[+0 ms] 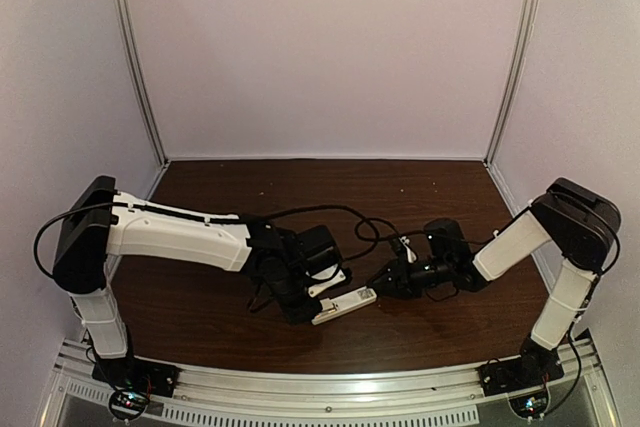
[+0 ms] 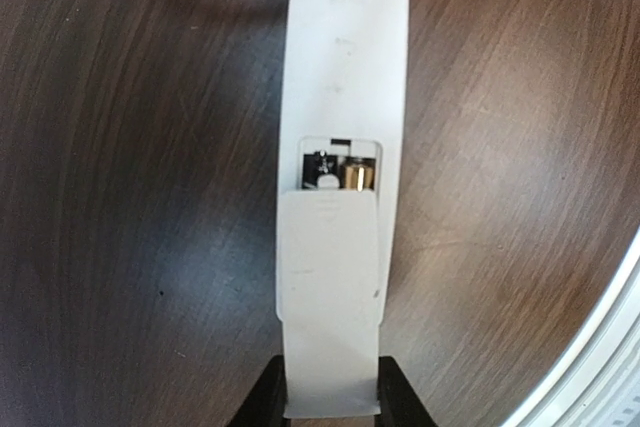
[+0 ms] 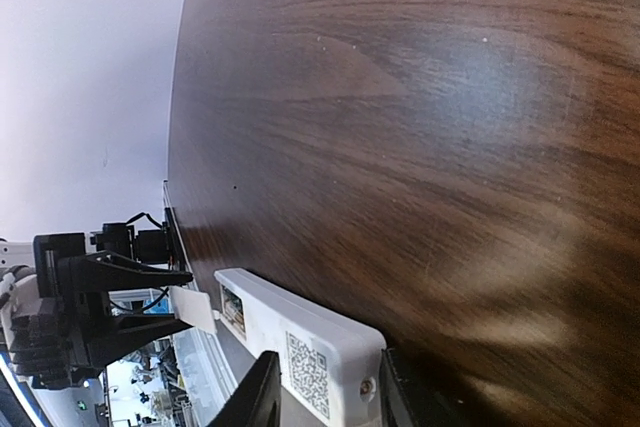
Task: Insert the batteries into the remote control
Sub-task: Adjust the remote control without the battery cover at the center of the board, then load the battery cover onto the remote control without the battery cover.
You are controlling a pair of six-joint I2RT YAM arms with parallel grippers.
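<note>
Jaws of left gripper are clamped on the cover at one end and those of right gripper are opening at the other end of the remote control (image 2: 345,67), held over the table (image 1: 300,187). Being light, rigid and slick, with batteries (image 2: 355,175) showing in its bay, it is judged best gripped edgewise.

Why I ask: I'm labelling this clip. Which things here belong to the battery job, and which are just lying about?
Job: remote control, gripped by its cover at one end by the left jaws, with the right jaws opening at the other; batteries in its compartment, partly hidden; white cover half over them.
Not the job: wooden table; metal base rail.
</note>
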